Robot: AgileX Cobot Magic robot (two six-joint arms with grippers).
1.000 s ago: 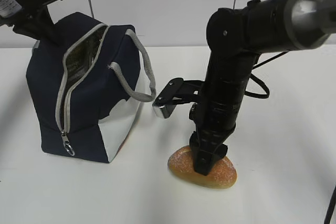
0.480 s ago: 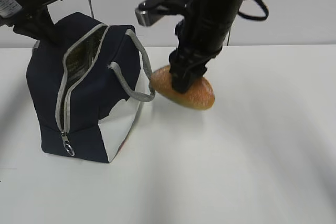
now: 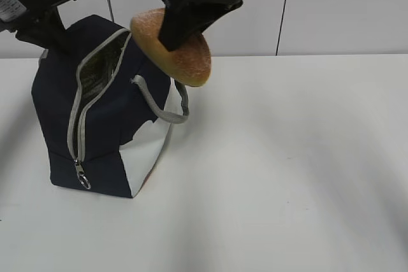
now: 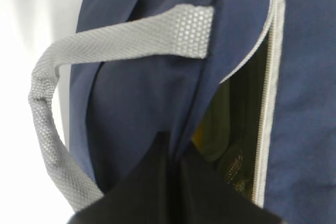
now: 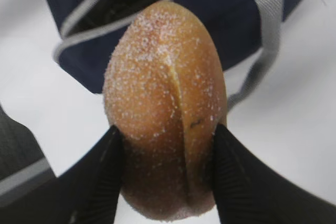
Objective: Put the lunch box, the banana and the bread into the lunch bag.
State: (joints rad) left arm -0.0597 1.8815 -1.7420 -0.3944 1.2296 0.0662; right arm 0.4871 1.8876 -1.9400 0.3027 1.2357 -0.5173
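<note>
Two claws are at work. The right claw (image 5: 165,174) grips the bread (image 3: 172,46) across its width, one finger on each side, with the roll's long axis running out ahead of the fingers toward the bag (image 3: 102,106). In the exterior view the bread hangs in the air, tilted, its upper end just over the bag's top edge beside the open zipper slit and its lower end out over the near handle (image 3: 162,103).

The relation that counts: the mouth of the bag lies ahead of and below the right claw, and the slit is long and narrow. The roll probably has to be lined up with the slit before it goes down.

The left claw (image 4: 173,182) is shut tight on the bag's fabric beside the slit, pinching a fold. Just ahead of this claw the lining shows, with something yellow inside, likely the banana (image 4: 202,132). Part of a greenish box, likely the lunch box, shows inside beside the yellow thing. The bag stands upright on the bench (image 3: 287,176).
</note>
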